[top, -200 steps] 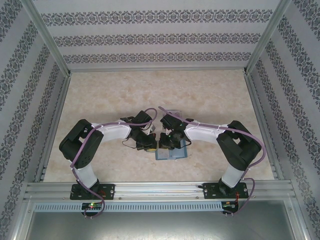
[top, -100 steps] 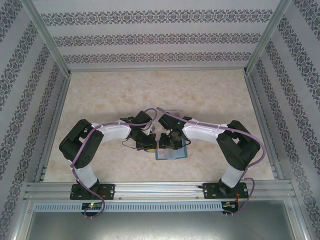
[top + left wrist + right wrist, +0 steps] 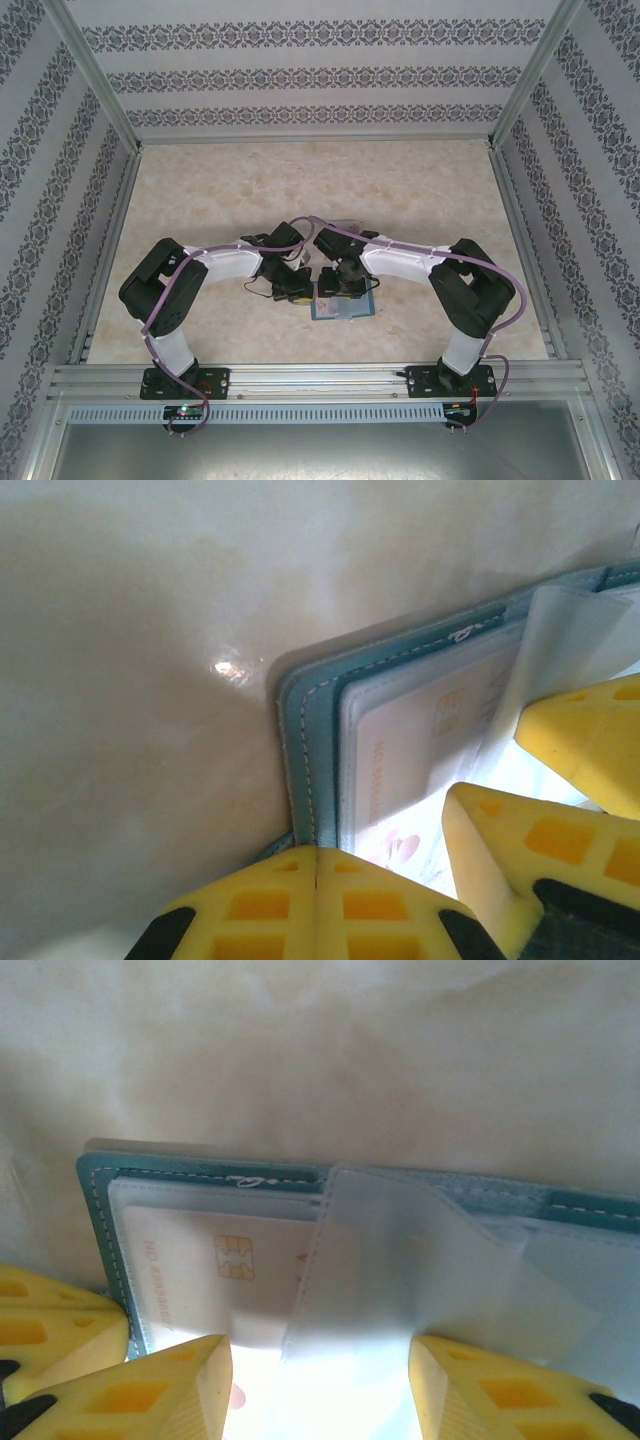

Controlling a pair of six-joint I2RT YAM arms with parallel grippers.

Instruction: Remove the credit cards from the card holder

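My right gripper [image 3: 320,1360] had spread over the open card holder [image 3: 100,1185] by the table's [image 3: 200,200] near edge. The left gripper [image 3: 315,865] sat pressed together at its corner. The credit card [image 3: 235,1260] looked thin, stiff and slick, so I'd pinch its short edge.

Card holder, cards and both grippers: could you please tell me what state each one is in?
card holder: lying open, inside facing up.
clear sleeve: loose, partly overlapping the credit card.
credit card: inside the holder's pocket, not taken out.
left gripper: shut, tips at the holder's corner.
right gripper: open, fingers astride the clear sleeve.
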